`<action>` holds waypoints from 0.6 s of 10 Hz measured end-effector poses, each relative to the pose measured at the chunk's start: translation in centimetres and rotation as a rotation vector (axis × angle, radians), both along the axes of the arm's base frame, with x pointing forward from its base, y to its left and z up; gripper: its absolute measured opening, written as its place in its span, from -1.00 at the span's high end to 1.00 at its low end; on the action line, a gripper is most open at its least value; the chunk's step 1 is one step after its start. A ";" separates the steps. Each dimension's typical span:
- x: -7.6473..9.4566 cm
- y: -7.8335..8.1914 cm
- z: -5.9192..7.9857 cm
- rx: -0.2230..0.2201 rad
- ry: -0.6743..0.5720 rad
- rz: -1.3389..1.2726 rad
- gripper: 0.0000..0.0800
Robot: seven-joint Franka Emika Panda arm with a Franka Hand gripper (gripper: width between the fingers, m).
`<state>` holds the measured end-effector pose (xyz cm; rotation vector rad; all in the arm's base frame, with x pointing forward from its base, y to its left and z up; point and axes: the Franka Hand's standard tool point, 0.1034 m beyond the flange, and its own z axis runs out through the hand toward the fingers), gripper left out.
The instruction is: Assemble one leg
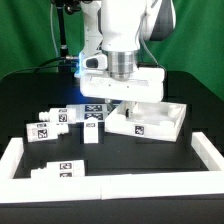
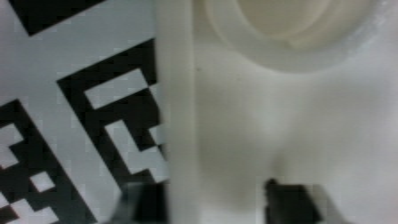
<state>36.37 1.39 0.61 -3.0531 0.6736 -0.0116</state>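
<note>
The gripper (image 1: 122, 102) is down at the corner of the white panel (image 1: 165, 122) on the exterior view's left, one fingertip showing below the hand's body. In the wrist view (image 2: 217, 200), 2 dark fingertips (image 2: 285, 197) stand apart with a white surface filling the gap between them. Whether they press on it cannot be told. That surface carries a round recess (image 2: 302, 35), too close and blurred to say which part it is.

The panel is a shallow tray with a raised rim. The arm hides part of its inside, and the rest shows plain white.

All 4 pegs lie outside the tray on the black table (image 1: 150, 165). 1 leg (image 1: 93, 131) stands just beside the panel on the exterior view's left. The 3 other legs (image 1: 62, 116) are spread farther toward that side.

A low white wall (image 1: 20, 155) fences in the table's front and sides.
</note>
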 end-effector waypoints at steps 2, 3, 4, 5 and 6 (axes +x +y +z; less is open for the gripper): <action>0.1 0.0 0.0 0.000 -0.002 0.005 0.86; 0.1 -0.1 0.1 0.000 -0.004 0.016 0.88; 0.3 -0.5 0.2 0.000 0.000 0.057 0.88; 0.8 -1.1 1.2 0.009 0.010 0.088 0.88; 1.8 -2.3 2.8 0.019 0.006 0.144 0.88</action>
